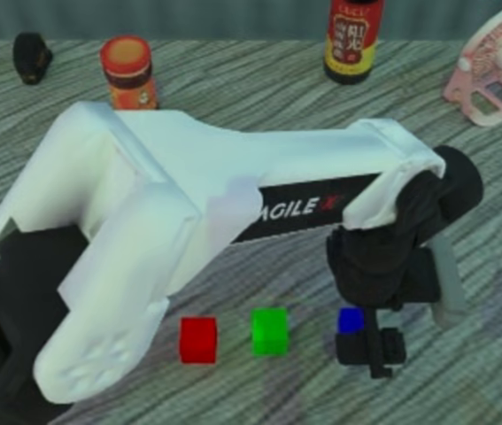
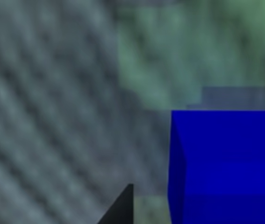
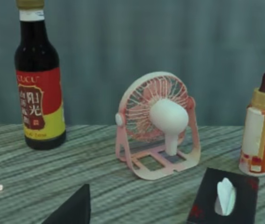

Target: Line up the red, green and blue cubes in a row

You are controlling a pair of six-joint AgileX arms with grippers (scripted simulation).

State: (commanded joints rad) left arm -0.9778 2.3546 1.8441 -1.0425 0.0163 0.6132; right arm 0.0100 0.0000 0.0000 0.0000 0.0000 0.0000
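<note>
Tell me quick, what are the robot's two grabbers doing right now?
Left gripper: down at the blue cube; whether it is open or gripping cannot be told.
Right gripper: not seen in the top view; its state cannot be told.

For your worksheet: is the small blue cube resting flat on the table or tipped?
Cannot tell. The small matte blue cube shows a level top edge at the left wrist, but the left gripper hides its base from above.
</note>
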